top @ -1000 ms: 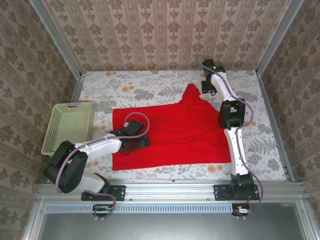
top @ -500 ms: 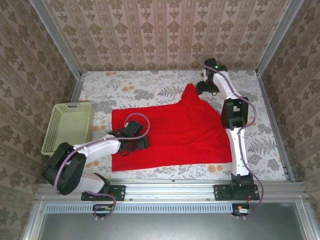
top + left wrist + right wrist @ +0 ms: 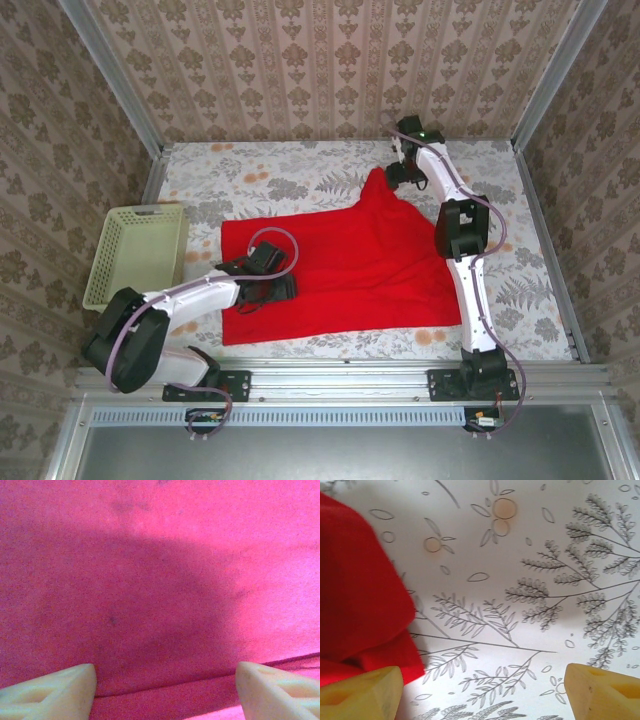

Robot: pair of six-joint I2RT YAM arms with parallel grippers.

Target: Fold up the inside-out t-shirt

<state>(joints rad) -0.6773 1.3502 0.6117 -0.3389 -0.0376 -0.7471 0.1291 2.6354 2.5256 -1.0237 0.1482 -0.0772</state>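
Note:
The inside-out t-shirt (image 3: 350, 260) lies spread over the middle of the table, bright red, with one corner peaked toward the far side. My left gripper (image 3: 277, 290) rests low over its left part. In the left wrist view that gripper (image 3: 165, 695) is open, red cloth (image 3: 160, 580) and a hem line lying between its pale fingertips (image 3: 55, 690). My right gripper (image 3: 398, 167) hovers just beyond the peaked corner. In the right wrist view it (image 3: 482, 692) is open over the bare tablecloth, the shirt's edge (image 3: 360, 600) beside its left fingertip (image 3: 362, 692).
A pale yellow-green basket (image 3: 135, 252) stands at the table's left edge. The floral tablecloth (image 3: 540, 270) lies bare to the right of the shirt and along the far side. Metal rails and patterned walls (image 3: 320, 60) close the table in.
My right gripper has opened wider and shifted slightly left at the shirt's far corner. The left gripper has stayed on the cloth, and the shirt's left edge has crept slightly left.

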